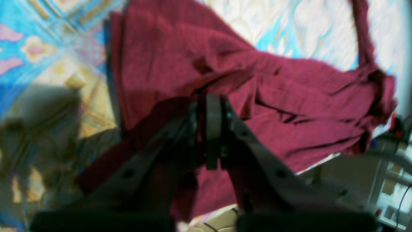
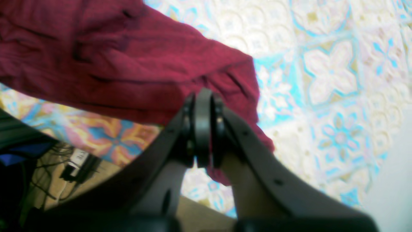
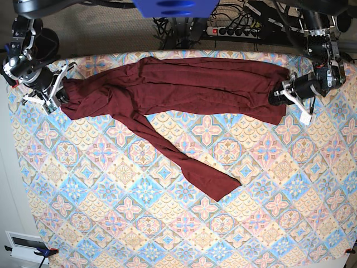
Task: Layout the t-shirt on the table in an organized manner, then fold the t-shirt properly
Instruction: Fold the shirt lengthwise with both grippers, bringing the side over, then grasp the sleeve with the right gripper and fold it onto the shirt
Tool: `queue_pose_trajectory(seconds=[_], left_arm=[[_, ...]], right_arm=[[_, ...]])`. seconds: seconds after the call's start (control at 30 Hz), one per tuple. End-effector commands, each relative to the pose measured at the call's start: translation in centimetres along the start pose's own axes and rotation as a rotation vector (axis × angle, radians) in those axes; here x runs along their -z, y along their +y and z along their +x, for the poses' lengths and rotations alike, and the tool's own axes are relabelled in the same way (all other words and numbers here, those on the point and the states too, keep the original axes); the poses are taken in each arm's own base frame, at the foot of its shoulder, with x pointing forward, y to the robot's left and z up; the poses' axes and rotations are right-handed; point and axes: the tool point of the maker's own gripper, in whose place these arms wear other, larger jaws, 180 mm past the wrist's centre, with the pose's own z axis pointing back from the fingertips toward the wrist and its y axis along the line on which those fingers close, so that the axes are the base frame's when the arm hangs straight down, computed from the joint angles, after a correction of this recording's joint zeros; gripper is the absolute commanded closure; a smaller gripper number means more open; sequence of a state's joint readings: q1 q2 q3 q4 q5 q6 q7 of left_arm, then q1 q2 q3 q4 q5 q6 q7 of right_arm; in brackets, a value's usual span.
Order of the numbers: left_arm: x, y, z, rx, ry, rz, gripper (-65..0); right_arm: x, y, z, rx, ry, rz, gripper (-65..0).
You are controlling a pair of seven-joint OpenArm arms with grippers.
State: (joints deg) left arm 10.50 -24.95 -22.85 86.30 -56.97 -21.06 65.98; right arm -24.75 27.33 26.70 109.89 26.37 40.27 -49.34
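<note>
Right at the lens of my left wrist view sits my left tool (image 1: 213, 106), jaws nearly together with a fold of the t-shirt (image 1: 193, 58) pinched between them. The maroon cloth fans out from the tips toward 12 and 3 o'clock, creased and blurred, with a thin strip rising at 1 o'clock. Patterned tabletop (image 1: 48, 48) shows at 10 o'clock and pale at 12.

From my right wrist view, my right tool (image 2: 203, 103) is fully closed on the shirt's edge; the fabric spreads from the tips toward 10 o'clock, and a small flap hangs below the jaws at 6. The tabletop's blue and cream tiles fill the 3 o'clock side. Cables (image 2: 64, 167) lie off the edge at 8 o'clock.

From the base view, the shirt lies stretched across the far part of the tabletop, between my right tool (image 3: 60, 92) at 9 o'clock and my left tool (image 3: 279, 96) at 3. One long piece trails diagonally toward the centre, ending near 5 o'clock of the middle. A power strip (image 3: 234, 30) sits beyond the far edge at 12
</note>
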Motion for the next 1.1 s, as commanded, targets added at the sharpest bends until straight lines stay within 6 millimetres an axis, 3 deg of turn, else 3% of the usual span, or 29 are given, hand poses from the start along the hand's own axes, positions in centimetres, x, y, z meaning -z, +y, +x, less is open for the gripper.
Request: queue_pose_trajectory(seconds=[0.0, 0.1, 0.3, 0.5, 0.63, 0.73, 0.97, 1.07], left_arm=[[-0.7, -0.4, 1.4, 0.025, -0.038, -0.012, -6.9], [-1.7, 0.4, 2.3, 0.002, -0.082, 0.005, -12.8], [-4.0, 2.3, 3.4, -0.073, -0.166, 0.039, -25.8], [-7.3, 2.9, 5.6, -0.215, -0.382, -0.032, -26.2], [-7.3, 2.4, 5.8, -0.242, -0.411, -0.074, -26.2], [-7.2, 2.4, 5.7, -0.246, -0.409, -0.075, -26.2], [-7.1, 2.3, 5.5, -0.245, -0.404, -0.075, -26.2], [-7.2, 2.4, 5.5, -0.243, -0.402, -0.072, -26.2]], right_arm=[[-0.4, -0.4, 1.3, -0.021, -0.037, -0.010, 0.0], [-0.5, 0.4, 2.4, -0.051, -0.060, 0.004, -2.2], [0.6, 1.6, 6.8, -0.127, -0.154, 0.040, -12.0], [2.3, 4.6, 11.6, -0.223, -0.246, 0.133, -16.1], [3.2, 5.5, 14.7, -0.288, -0.295, 0.156, -16.2], [5.2, 7.2, 16.3, -0.297, -0.308, 0.177, -16.4], [11.1, 10.3, 16.3, -0.352, -0.191, 0.232, -23.3], [12.7, 11.1, 17.3, -0.382, -0.177, 0.245, -23.5]])
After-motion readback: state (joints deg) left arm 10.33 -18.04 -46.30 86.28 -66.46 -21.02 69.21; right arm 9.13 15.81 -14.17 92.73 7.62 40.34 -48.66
